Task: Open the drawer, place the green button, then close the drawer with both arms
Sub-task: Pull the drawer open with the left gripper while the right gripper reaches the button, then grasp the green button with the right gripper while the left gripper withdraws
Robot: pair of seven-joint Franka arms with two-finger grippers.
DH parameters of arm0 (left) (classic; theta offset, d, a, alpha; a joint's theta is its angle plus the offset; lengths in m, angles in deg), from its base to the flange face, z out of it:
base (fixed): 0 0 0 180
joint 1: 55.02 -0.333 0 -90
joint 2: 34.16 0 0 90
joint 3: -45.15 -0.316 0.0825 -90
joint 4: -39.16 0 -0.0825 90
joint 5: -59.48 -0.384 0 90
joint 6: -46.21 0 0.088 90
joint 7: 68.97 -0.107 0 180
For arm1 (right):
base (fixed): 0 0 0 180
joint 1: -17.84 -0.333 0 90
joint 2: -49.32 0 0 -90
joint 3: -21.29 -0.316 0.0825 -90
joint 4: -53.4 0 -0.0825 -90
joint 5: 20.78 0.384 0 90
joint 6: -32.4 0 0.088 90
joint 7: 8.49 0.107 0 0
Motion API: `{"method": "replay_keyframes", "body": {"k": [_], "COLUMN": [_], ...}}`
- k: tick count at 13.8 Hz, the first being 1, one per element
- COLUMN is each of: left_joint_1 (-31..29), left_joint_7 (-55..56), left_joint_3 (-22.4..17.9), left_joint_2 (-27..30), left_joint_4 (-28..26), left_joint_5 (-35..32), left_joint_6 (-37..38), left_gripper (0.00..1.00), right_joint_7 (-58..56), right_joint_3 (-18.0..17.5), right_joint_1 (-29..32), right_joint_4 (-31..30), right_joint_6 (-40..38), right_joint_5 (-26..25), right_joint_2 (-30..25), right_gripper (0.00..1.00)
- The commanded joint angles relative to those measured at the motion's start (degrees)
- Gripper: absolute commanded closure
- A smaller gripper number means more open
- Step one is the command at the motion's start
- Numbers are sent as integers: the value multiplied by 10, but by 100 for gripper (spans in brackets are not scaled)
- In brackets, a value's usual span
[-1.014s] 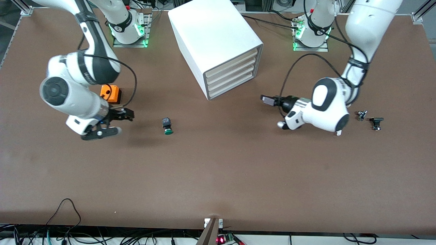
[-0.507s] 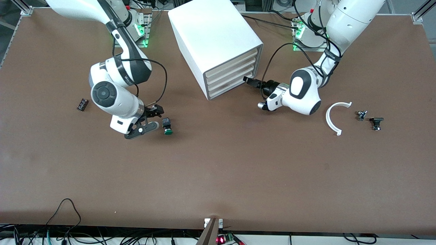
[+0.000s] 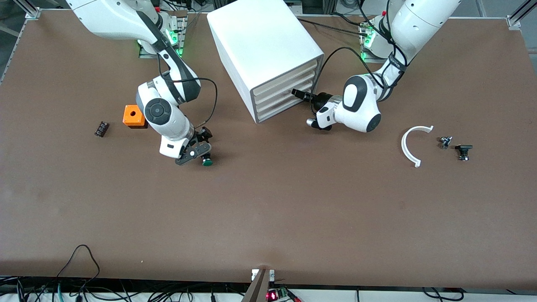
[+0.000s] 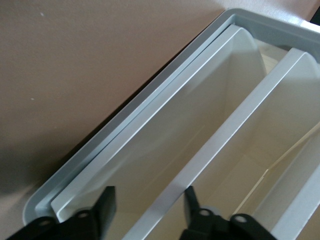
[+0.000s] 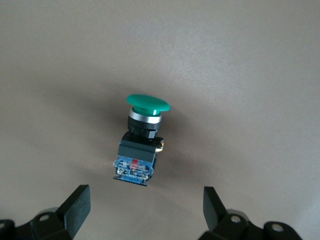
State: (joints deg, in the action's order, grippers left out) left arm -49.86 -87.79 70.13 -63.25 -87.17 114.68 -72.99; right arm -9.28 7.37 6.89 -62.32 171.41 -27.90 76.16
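The button (image 3: 207,162) lies on its side on the table, green cap toward the front camera. In the right wrist view it (image 5: 142,140) lies just ahead of my right gripper (image 5: 146,200), which is open and empty. That gripper (image 3: 202,144) hangs low over the button's black body. The white cabinet (image 3: 264,46) stands at the middle back, all drawers shut. My left gripper (image 3: 297,92) is at the cream drawer fronts (image 3: 285,98). In the left wrist view it (image 4: 148,205) is open, one finger on each side of a lower drawer's front rim (image 4: 225,130).
An orange cube (image 3: 134,116) and a small black part (image 3: 101,128) lie toward the right arm's end. A white curved piece (image 3: 413,144) and two small black parts (image 3: 445,141) (image 3: 463,151) lie toward the left arm's end.
My right gripper has moved along the table to just over the button. My left gripper has moved down to the drawer fronts. The button has not moved.
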Motion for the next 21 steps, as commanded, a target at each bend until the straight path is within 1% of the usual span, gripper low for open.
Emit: {"method": "replay_keyframes", "body": {"k": [1,3,4,5,6,8,10,11,12,13,14,16,17,18,19,20,21], "left_joint_1": [-1,-4,-10,-23,-35,-62,-66,-66,-67,-67,-67,-78,-84,-95,-121,-137,-137], "left_joint_7": [-13,-14,-15,-16,-17,-17,-12,-7,-5,-4,-3,-5,-6,-6,-6,-7,-8], "left_joint_3": [2,2,-4,-18,-31,-37,-47,-48,-47,-47,-47,-48,-48,-49,-51,-54,-60], "left_joint_2": [8,11,16,25,33,42,42,43,47,54,60,82,96,114,138,158,168], "left_joint_4": [-16,-14,-12,-9,-2,7,29,29,28,28,29,29,29,29,29,29,30], "left_joint_5": [14,11,7,3,2,-11,-25,-26,-25,-25,-26,-27,-39,-53,-55,-54,-53], "left_joint_6": [-18,-18,-19,-20,-31,-63,-73,-73,-74,-78,-94,-118,-139,-160,-165,-168,-169], "left_gripper": [100,100,100,100,100,100,100,84,1,0,0,0,0,0,0,0,0], "right_joint_7": [-6,-5,1,7,28,79,112,113,113,114,114,114,113,113,113,113,113], "right_joint_3": [-4,-4,-4,-5,-4,-4,-4,-4,-4,-4,-3,-3,-3,-3,-3,-2,-2], "right_joint_1": [-1,-2,-3,-3,-2,-3,-3,-2,-1,-1,-1,0,0,0,0,0,0], "right_joint_4": [-6,-5,-5,-3,-1,2,5,5,5,6,8,13,13,15,15,22,27], "right_joint_6": [27,42,43,43,44,46,45,45,45,45,45,45,45,44,44,44,44], "right_joint_5": [-6,-6,-6,-5,-4,-1,-4,-4,-3,-1,0,0,-2,-3,-2,-2,-2], "right_joint_2": [11,20,22,26,32,38,41,44,47,51,56,60,60,60,60,60,57], "right_gripper": [0,0,0,0,0,0,0,1,4,10,19,42,56,61,68,71,72]}}
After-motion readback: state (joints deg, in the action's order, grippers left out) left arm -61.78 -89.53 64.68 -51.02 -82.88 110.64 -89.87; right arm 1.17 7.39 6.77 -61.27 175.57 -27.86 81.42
